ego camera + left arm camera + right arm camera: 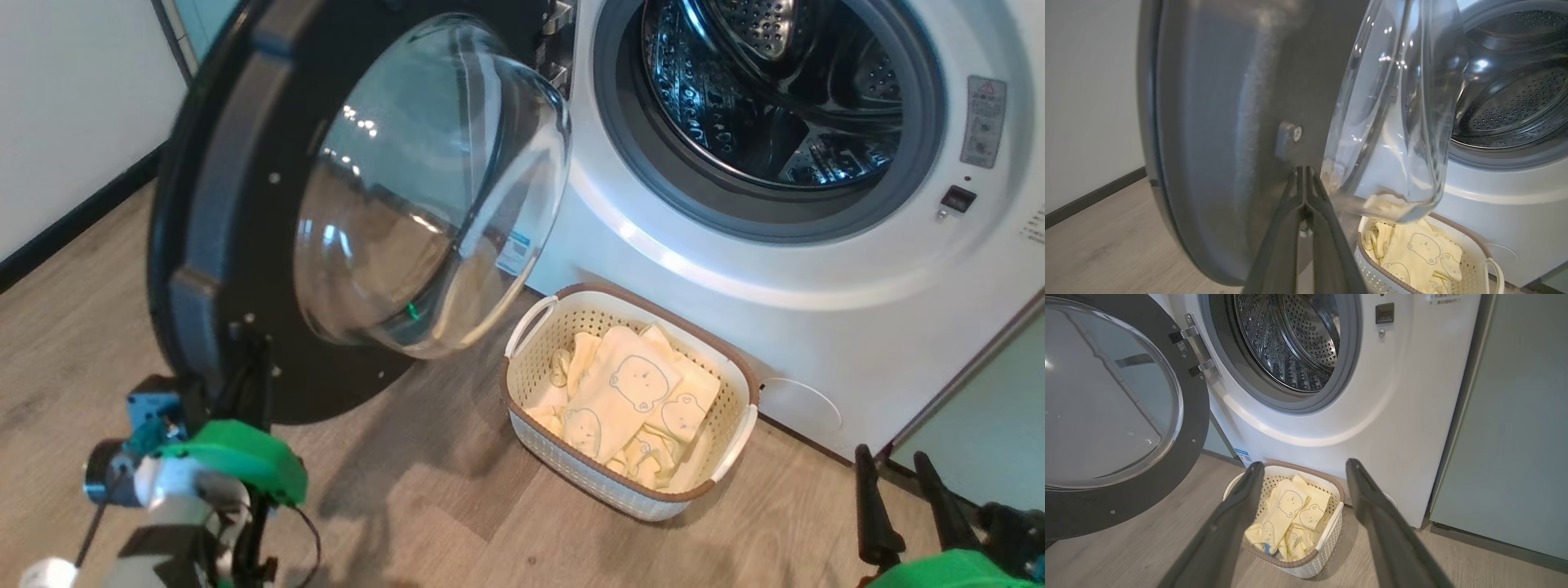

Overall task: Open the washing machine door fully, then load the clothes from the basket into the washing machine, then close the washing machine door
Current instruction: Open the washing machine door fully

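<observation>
The washing machine door [214, 212] stands swung out to the left, its clear glass bowl [424, 188] bulging toward the white washing machine [735, 269]. The steel drum [775, 82] is exposed. On the floor in front of the machine sits the cream basket [571, 457], holding pale yellow clothes [629, 392] printed with bear faces. My left gripper [245, 339] is shut, its tips up against the door's dark inner face [1229, 122] near the lower edge, holding nothing. My right gripper [1304, 464] is open, low at the right, pointing toward the basket [1327, 547] and the clothes [1294, 514] from a distance.
A white wall with dark skirting [65, 122] runs along the left, behind the door. A pale teal cabinet panel [1515, 437] stands right of the machine. Wooden floor [449, 523] lies between me and the basket.
</observation>
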`<state>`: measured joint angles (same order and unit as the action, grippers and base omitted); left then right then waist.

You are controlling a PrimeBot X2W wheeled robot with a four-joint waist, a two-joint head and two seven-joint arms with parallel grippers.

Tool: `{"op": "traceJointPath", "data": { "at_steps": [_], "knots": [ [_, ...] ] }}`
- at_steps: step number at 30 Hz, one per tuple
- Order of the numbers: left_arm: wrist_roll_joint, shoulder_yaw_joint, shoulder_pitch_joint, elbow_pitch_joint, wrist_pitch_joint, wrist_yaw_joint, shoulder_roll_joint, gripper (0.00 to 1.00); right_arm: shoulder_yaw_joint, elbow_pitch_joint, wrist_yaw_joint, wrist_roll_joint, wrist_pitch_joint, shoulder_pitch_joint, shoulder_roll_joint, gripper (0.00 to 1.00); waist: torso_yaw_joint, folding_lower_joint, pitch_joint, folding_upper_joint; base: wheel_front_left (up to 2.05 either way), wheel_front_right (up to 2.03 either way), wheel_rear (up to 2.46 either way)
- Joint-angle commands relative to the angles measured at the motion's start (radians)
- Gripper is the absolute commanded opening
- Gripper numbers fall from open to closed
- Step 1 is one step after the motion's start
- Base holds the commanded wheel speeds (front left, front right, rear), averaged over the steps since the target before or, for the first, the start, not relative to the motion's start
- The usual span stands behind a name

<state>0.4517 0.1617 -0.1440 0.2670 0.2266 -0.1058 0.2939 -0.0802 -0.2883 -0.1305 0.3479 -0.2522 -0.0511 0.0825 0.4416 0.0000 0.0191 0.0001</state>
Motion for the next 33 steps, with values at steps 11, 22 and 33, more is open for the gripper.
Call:
{"op": "traceJointPath", "data": {
  "at_steps": [11, 22, 33],
  "knots": [
    [0.006, -0.156, -0.153, 0.106, 0.034, 0.005, 0.031, 0.00, -0.034, 0.025, 0.000, 0.010, -0.010, 0.074, 0.032, 1.00, -0.027, 0.0000, 0.025, -0.0001, 0.00, 0.00, 0.00],
    [-0.039, -0.282, -0.210, 0.200, 0.035, 0.033, 0.040, 0.00, -0.037, 0.019, 0.000, 0.012, -0.010, 0.090, 0.030, 1.00, -0.061, 0.0000, 0.034, -0.0001, 0.00, 0.00, 0.00],
    [-0.081, -0.370, -0.288, 0.298, 0.035, 0.067, 0.037, 0.00, -0.042, 0.021, 0.000, 0.012, -0.010, 0.118, 0.036, 1.00, -0.089, 0.0000, 0.064, -0.0001, 0.00, 0.00, 0.00]
  ]
}}
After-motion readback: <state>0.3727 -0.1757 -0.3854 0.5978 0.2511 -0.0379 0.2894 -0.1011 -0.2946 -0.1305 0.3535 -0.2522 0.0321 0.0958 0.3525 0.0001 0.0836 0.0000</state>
